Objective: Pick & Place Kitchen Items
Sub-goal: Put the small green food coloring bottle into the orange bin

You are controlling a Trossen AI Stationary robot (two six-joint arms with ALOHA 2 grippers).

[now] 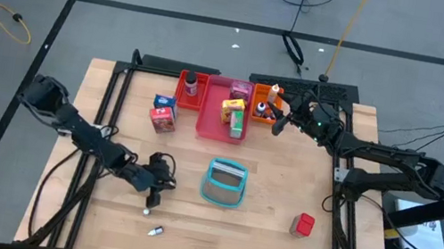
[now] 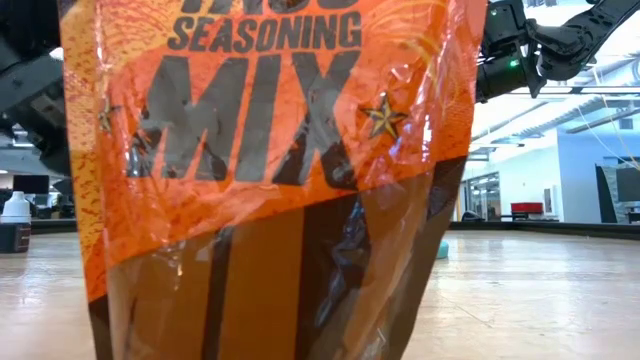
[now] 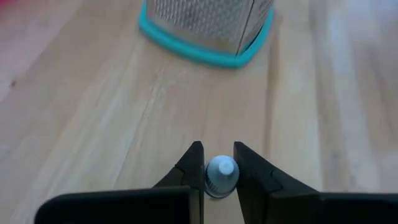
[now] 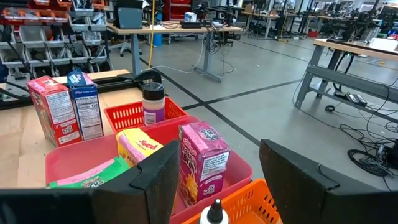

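Three trays sit side by side: one red tray (image 1: 192,90), one pink tray (image 1: 210,121), one orange tray (image 1: 262,117). Around the pink tray, five cartons: two just left of it, a blue-topped carton (image 1: 164,102) and a red carton (image 1: 162,115); three inside it. One jar (image 1: 190,87) in the red tray. One teal grater (image 1: 225,184) below the pink tray, one red cube (image 1: 304,225), one small white-capped bottle (image 3: 221,176), two arms

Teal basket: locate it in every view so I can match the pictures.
High view: table centre, teal basket.
Low view: cannot tell; an orange packet fills it.
Left wrist view: ahead of that gripper, on bare wood.
Right wrist view: not in it.
Shared landmark: left gripper beside it, shut on a small bottle.
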